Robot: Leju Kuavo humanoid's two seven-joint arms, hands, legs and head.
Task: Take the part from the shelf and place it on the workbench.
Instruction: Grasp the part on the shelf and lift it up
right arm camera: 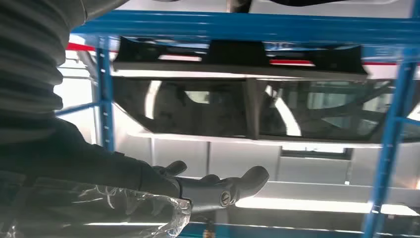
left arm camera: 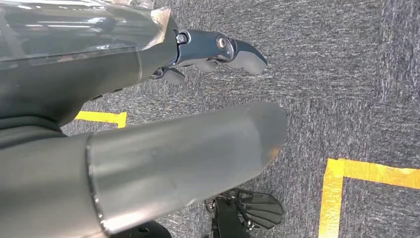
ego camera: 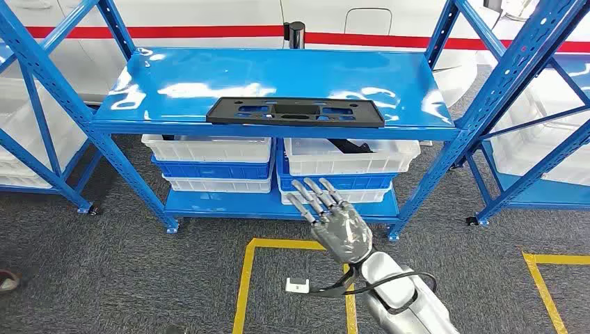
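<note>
A flat black part [ego camera: 296, 111] with cut-outs lies along the front edge of the blue shelf [ego camera: 174, 76], overhanging it slightly. My right hand [ego camera: 332, 217] is raised in front of the shelf, below the part and clear of it, fingers spread and holding nothing. In the right wrist view the part [right arm camera: 237, 54] shows beneath the blue shelf edge [right arm camera: 247, 27], with my right hand's fingers [right arm camera: 223, 186] stretched out apart from it. My left hand [left arm camera: 213, 52] hangs over the grey carpet with nothing in it.
White and blue bins [ego camera: 209, 163] are stacked on the lower shelf, one holding dark parts [ego camera: 351, 146]. Blue rack uprights [ego camera: 480, 118] flank the shelf. Yellow tape lines [ego camera: 243, 278] mark the carpet.
</note>
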